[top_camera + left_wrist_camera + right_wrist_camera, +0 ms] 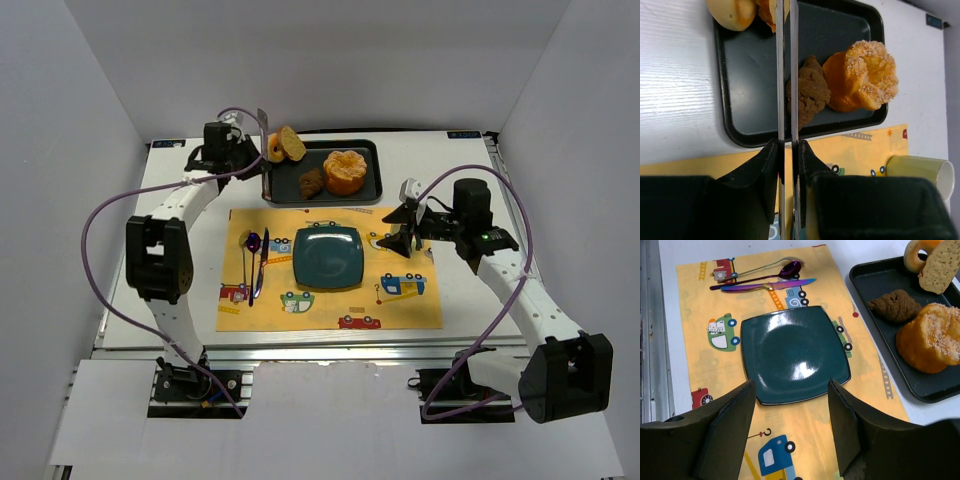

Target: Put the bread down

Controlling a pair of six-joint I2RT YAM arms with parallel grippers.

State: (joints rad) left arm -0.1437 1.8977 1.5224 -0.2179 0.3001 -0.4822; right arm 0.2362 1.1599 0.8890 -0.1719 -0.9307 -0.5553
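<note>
The bread (pixel 940 265) is a flat slice with a light tan, finely pored face and a darker brown crust along its rim. It stands on edge, tilted, at the 11 o'clock corner of the black tray (pixel 880 280) as seen from above. A small golden ring roll (pixel 914 257) sits at its 9 o'clock, touching it.

At 9 o'clock from there is the left hand (pixel 787 145), closed narrow on a pair of thin metal tongs (pixel 780 75). Their two blades run almost together toward the bread. Whether the tips pinch the slice cannot be told, since they leave the wrist view at its top edge.

On the tray, a dark brown lump (pixel 895 305) lies at 5 o'clock from the bread. Just beside the lump is an orange sugared bun (pixel 932 337).

At the tray's 6 o'clock a yellow mat (pixel 400 310), printed with cartoon cars and trucks, lies on the white desk (pixel 450 150). A square teal plate (pixel 792 355) sits at the mat's middle. At the plate's 9 o'clock a purple spoon (pixel 755 276) and a knife (pixel 770 286) lie side by side.

The right hand (pixel 790 387) hangs at the plate's 3 o'clock, its fingers partly open and holding nothing.

A small blue label (pixel 934 21) is on the desk's far edge, its print too small to read.
</note>
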